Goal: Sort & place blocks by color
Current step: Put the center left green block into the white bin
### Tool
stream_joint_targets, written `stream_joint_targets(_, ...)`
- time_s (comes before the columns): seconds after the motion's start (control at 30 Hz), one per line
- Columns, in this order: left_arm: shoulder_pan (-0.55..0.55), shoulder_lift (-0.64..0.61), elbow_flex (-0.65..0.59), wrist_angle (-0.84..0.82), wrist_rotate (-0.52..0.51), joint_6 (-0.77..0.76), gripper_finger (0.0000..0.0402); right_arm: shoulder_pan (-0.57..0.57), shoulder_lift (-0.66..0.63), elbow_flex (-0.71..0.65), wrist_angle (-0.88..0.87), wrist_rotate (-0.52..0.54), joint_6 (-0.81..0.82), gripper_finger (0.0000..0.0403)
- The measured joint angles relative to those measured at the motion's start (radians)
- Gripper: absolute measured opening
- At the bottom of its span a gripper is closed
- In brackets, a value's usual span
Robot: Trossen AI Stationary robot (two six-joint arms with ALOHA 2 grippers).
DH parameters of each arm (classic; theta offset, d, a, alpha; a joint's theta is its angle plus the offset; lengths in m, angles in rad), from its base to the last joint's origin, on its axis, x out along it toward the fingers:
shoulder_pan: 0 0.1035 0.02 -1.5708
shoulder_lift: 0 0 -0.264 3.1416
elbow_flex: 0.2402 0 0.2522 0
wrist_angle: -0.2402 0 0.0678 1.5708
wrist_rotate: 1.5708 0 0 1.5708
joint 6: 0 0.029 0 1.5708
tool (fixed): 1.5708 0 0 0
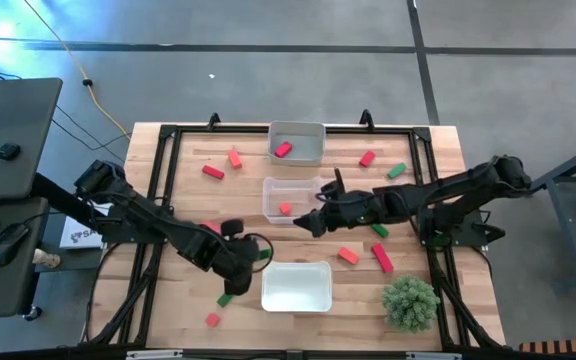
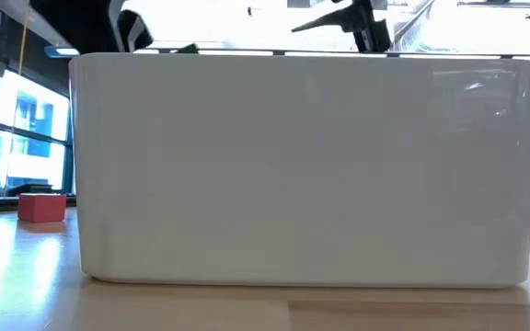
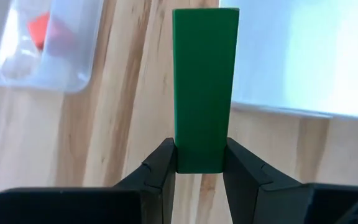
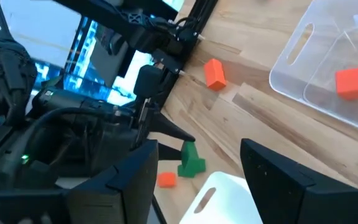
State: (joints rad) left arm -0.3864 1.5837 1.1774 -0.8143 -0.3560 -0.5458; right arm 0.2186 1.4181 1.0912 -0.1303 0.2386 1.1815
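My left gripper [image 1: 251, 254] is shut on a green block [image 1: 264, 253], just left of the white tray's [image 1: 318, 297] far-left corner. The same block [image 3: 204, 81] fills the left wrist view. My right gripper [image 1: 306, 222] is open and holds nothing, hovering at the near edge of the middle clear tray [image 1: 271, 188], which holds an orange-red block [image 1: 285, 208]. The far grey tray [image 1: 313, 150] holds a crimson block [image 1: 283, 149]. The right wrist view shows its open fingers [image 4: 138, 174] and, farther off, the green block [image 4: 190, 159]. My left gripper pinches the green block by its near end [image 3: 199, 160] between the two fingers. The fingers come steeply down from the table's left and lie along the block, which sticks out straight ahead past the fingertips. It is lifted clear of the table.
Loose blocks lie flat on the wood: orange-red [image 1: 235, 157], crimson [image 1: 213, 172] and green [image 1: 397, 170]. A bushy green plant [image 1: 409, 302] stands at the near right. The white tray [image 2: 302, 165] blocks the low view.
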Motion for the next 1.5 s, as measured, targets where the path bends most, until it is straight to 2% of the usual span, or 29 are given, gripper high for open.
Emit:
stream_joint_targets(0.23,0.04,0.0,0.06,0.002,-0.03,0.135,0.0081,0.079,0.0,0.0,0.0,0.127,0.084,0.0216)
stream_joint_targets(0.53,0.079,-0.001,0.098,0.003,-0.049,0.314,0.0081,0.154,0.006,0.0,0.003,0.238,0.176,0.0216)
stream_joint_targets(0.73,0.114,-0.001,0.111,0.006,-0.049,0.416,0.0081,0.164,0.066,0.001,0.057,0.231,0.207,0.0216)
stream_joint_targets(0.97,0.161,-0.002,0.119,0.021,-0.049,0.468,0.0081,0.134,0.133,0.001,0.114,0.221,0.21,0.0216)
stream_joint_targets(1.5,0.228,-0.002,0.119,0.065,-0.022,0.452,0.0081,0.059,0.147,0.001,0.118,0.205,0.184,0.0216)
